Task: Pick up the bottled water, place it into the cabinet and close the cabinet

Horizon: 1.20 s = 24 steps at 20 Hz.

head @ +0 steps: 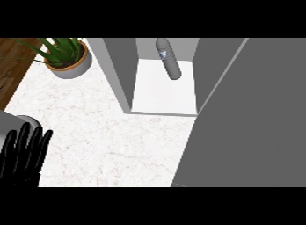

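Filling the right side of the head view, the cabinet door [259,118] is the nearest and largest thing, a broad grey panel swung open and slanting from the upper right down toward the counter's front edge. Next in size, the white marble counter [110,145] spreads across the middle and left, with a strip of wooden floor [3,66] showing beyond its left edge. At the counter's back edge stands the cabinet [117,70], grey-walled with a white floor inside. By the counter's front left corner the left hand [20,156] shows, black, with its fingers straight and spread upward, holding nothing, at rest near the edge. Near the back left corner of the counter sits a potted plant [66,55] in a grey pot. Inside the cabinet, toward its back, the bottled water [169,59] stands on the white floor, touched by neither hand. Nothing of the right hand appears.
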Tool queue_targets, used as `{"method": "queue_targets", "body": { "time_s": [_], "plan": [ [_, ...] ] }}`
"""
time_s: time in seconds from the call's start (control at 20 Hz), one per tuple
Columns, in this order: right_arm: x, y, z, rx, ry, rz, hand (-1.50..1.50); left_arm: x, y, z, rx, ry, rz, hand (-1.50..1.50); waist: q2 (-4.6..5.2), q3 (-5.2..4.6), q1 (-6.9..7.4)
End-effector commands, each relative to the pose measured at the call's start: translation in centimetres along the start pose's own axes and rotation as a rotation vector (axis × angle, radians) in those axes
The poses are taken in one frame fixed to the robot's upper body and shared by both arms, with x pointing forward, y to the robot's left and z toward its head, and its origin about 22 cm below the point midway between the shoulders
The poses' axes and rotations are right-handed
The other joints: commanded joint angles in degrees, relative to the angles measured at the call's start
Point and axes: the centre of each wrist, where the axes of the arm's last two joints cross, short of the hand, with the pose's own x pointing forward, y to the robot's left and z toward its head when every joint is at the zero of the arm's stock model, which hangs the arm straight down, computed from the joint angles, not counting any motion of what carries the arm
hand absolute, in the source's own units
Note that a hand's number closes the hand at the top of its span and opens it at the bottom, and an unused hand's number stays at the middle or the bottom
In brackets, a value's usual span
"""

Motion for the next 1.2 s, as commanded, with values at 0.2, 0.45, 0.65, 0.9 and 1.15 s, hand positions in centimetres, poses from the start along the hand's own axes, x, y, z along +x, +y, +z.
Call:
{"method": "queue_targets", "body": {
  "time_s": [0.2, 0.45, 0.65, 0.9, 1.15],
  "plan": [
    [0.2, 0.6, -3.8, -0.104, -0.049, -0.056, 1.50, 0.8, 0.7, -0.2, -0.022, -0.020, -0.002, -1.50, 0.42, -0.02, 1.26],
    [0.1, 0.4, -3.8, -0.094, -0.058, -0.069, 1.50, 0.6, 1.1, 0.2, -0.019, -0.016, 0.005, -1.50, 0.69, -0.11, 1.96],
    [-0.3, 0.1, -3.6, -0.111, -0.055, -0.112, 1.50, 1.0, 1.3, 0.1, -0.039, -0.007, 0.020, -1.50, 1.27, -0.09, 2.76],
    [-1.0, 0.3, -4.0, -0.059, -0.063, -0.179, 1.50, 1.2, 1.4, -0.1, -0.056, -0.024, 0.030, -1.50, 2.02, -0.15, 4.28],
    [-3.1, 2.0, -4.6, 0.165, 0.000, -0.385, 1.50, 1.3, 1.4, -0.2, -0.102, -0.025, 0.027, -1.50, 3.53, -0.14, 7.45]
  ]
}}
